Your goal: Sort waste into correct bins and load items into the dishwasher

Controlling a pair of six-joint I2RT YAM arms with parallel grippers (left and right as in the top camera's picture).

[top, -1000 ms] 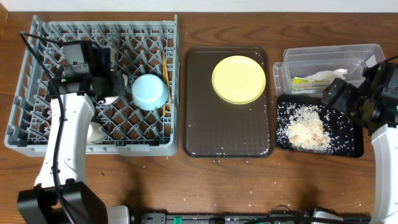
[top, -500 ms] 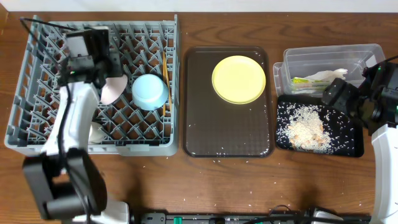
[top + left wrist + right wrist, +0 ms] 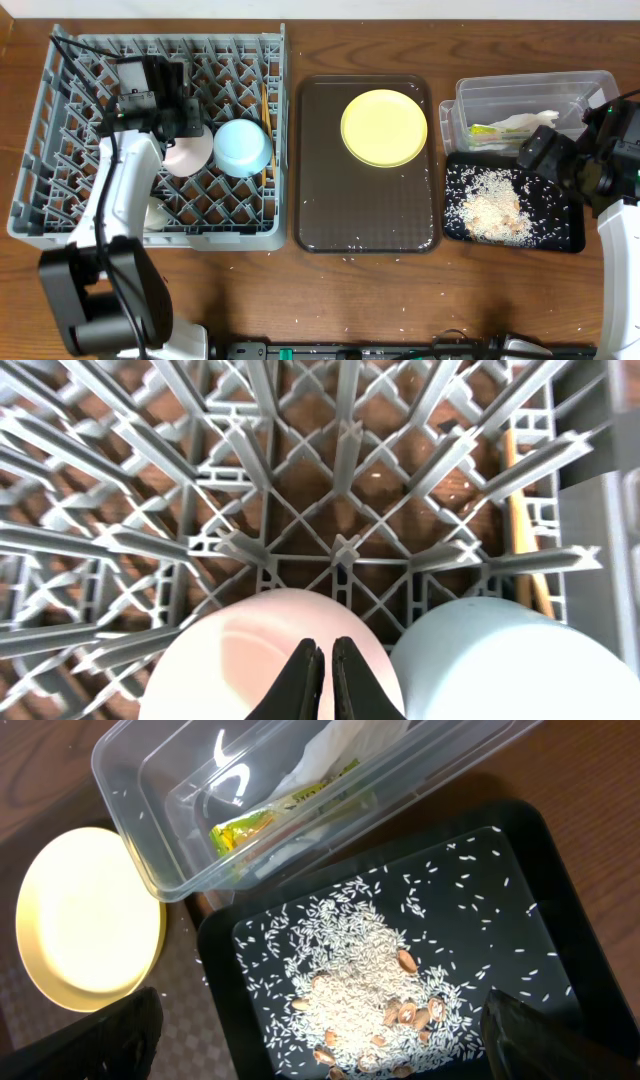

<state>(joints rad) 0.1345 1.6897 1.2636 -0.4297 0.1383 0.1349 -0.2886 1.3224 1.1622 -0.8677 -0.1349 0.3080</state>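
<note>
Rack (image 3: 60, 130) centre blocked: pink bowl (image 3: 190, 153) and blue bowl (image 3: 243, 147) side by side, pegs all round, left arm (image 3: 120, 195) overhead. Rack's left columns open. Brown tray (image 3: 345, 205) lower half bare; yellow plate (image 3: 384, 127) fills its top.

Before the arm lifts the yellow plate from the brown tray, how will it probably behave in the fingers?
The yellow plate looks stiff and probably light. It lies flat on the brown tray, so its low rim may be hard to grip. Its smooth surface could slip.
</note>
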